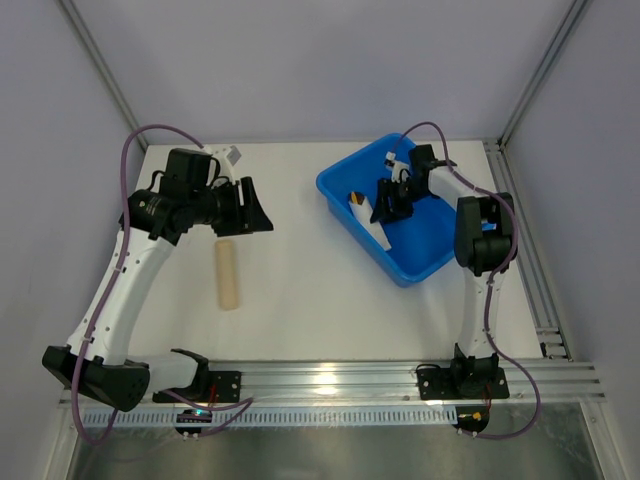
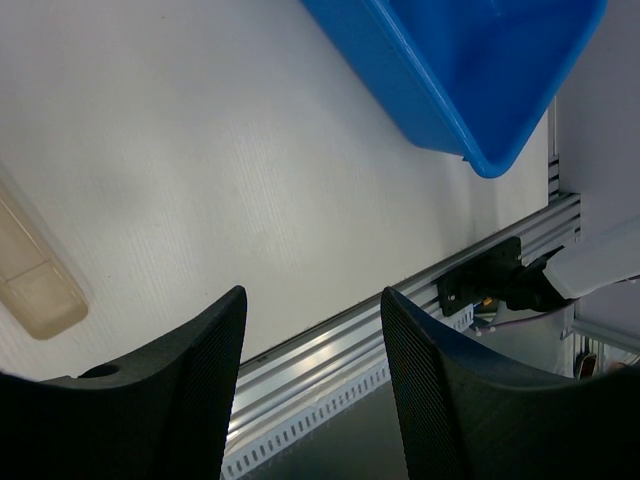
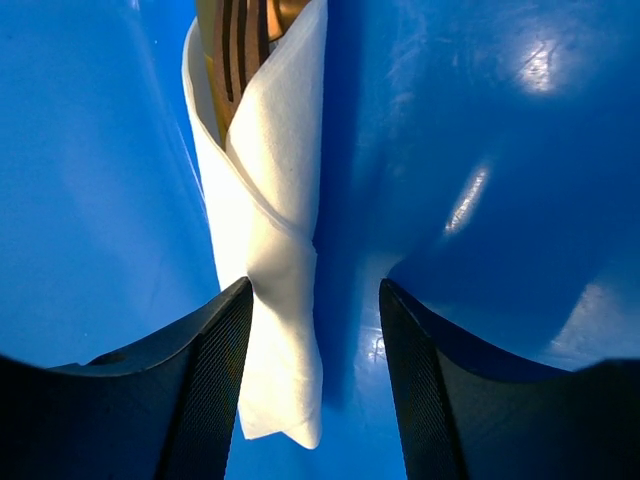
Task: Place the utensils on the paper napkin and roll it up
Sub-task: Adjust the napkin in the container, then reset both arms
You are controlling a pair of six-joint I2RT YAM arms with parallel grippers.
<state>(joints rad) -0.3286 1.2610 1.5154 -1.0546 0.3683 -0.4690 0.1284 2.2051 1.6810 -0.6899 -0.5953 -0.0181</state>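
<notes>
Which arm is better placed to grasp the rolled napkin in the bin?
Right. The right gripper hangs open over the rolled napkin inside the blue bin; the left gripper is outside, near the tan flat box.

white tabletop (image 1: 300, 320), pale grey walls (image 1: 300, 60), alu corner posts (image 1: 99, 65), slotted rail (image 1: 340, 378) at near edge

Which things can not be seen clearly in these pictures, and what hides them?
Gold-bronze metal spoon: not identifiable. Right wrist view shows only fork tines in the rolled white paper napkin, cut by the top edge.
Top view: gold tip in the blue plastic bin, too small to identify.
Tan beige flat box: left wrist view, cut by the left edge.
</notes>
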